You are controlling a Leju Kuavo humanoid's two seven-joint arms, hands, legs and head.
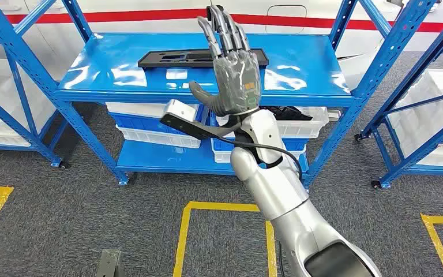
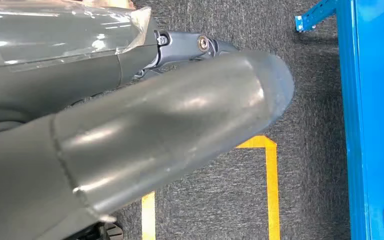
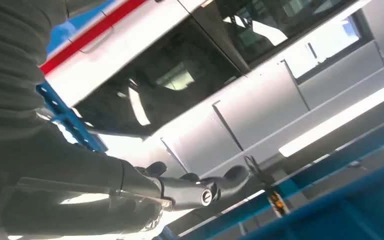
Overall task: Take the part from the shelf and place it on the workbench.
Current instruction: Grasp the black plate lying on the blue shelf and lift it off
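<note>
A blue shelf stands on grey carpet, a black part on top. The right hand is up, fingers spread, holding nothing. The left wrist view shows the left hand too close to tell.

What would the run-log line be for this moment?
stage: reaching | right hand: raised before shelf, fingers spread, holds nothing | black part: on top shelf, not yet gripped | left hand: low over floor, grip unclear

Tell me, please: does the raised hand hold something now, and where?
Nothing. The right hand is open above the shelf; the black part lies untouched.
</note>
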